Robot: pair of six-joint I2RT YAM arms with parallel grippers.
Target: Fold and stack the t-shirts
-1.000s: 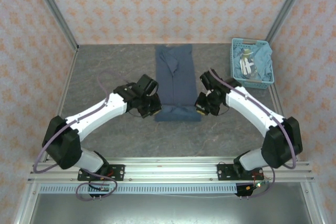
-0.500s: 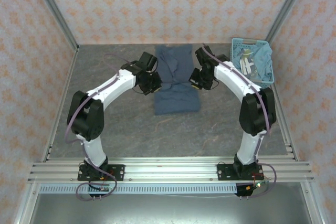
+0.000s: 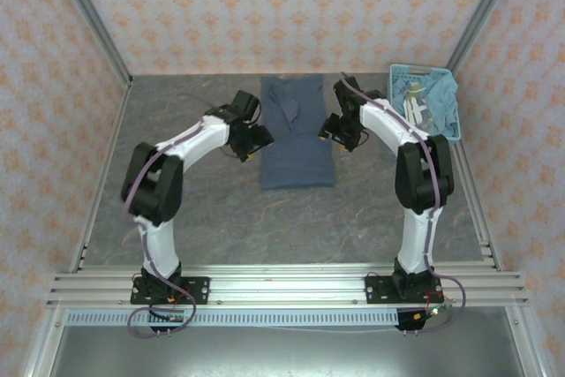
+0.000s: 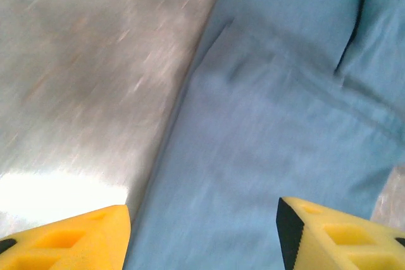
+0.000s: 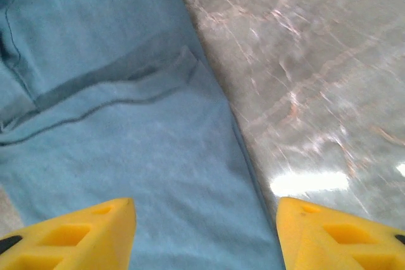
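left gripper (image 3: 253, 141) and right gripper (image 3: 333, 132) hang spread, empty, flanking the shirt (image 3: 297, 143) mid-frame, so we should pinch both side edges level for a square fold.

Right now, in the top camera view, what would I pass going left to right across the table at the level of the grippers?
left gripper → slate-blue t-shirt → right gripper → light-blue basket

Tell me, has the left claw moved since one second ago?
Yes. The left claw went toward the far wall, and is now about level with the near rim of the basket.
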